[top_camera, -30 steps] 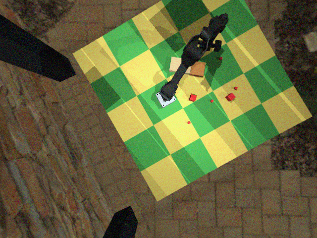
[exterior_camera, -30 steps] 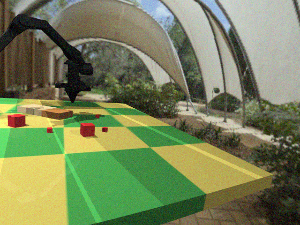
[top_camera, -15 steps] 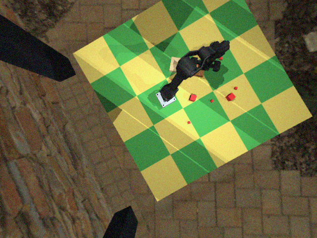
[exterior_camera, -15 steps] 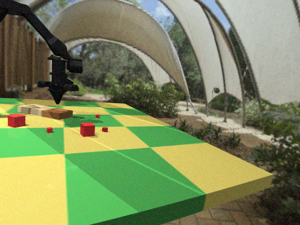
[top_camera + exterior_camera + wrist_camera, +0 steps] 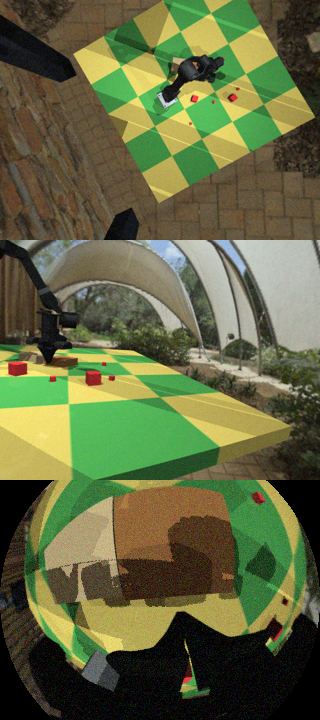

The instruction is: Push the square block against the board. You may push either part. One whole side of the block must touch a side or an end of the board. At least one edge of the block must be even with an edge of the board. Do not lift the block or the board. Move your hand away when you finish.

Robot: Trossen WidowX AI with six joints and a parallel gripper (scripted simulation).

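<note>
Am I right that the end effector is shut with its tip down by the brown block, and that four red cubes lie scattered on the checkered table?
Not quite: the top view shows six red cubes, two larger and four small. The rest stands: the end effector is shut, tip down by the brown block on the checkered table.

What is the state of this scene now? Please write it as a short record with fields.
gripper: shut, holding nothing, tip low at the brown block's near side
square block: brown, flat on the table
board: pale, beside the block, sides touching in the wrist view
edge alignment: cannot tell
other items: red cubes, apart from both
table: green and yellow checks
</note>
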